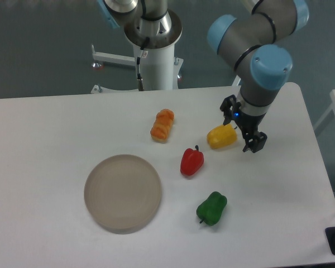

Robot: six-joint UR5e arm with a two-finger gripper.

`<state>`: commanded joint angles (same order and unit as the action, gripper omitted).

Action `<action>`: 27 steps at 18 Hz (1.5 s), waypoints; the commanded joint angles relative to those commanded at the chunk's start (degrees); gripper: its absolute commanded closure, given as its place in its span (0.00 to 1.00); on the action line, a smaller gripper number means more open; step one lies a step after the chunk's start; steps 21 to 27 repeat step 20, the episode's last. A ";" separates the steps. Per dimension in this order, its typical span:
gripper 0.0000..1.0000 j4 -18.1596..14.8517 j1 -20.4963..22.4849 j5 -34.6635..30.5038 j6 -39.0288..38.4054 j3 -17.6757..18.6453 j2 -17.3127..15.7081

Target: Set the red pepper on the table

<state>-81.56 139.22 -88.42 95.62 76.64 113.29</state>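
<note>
The red pepper (191, 162) lies on the white table (44, 134) near its middle, just right of the round plate, with its dark green stem pointing up. My gripper (243, 127) hangs to the pepper's upper right, high above the table. Its jaws are open and hold nothing. It is well apart from the red pepper.
A round grey-beige plate (123, 193) sits front left of centre. A croissant-like roll (162, 125) lies behind the red one. A green pepper (212, 208) lies in front of it. The arm's base column (154, 61) stands at the table's far edge.
</note>
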 joint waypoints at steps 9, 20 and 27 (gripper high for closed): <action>0.00 0.18 0.70 -0.17 0.09 0.35 -0.09; 0.00 0.35 0.79 -0.18 0.09 0.70 -0.17; 0.00 0.35 0.79 -0.18 0.09 0.70 -0.17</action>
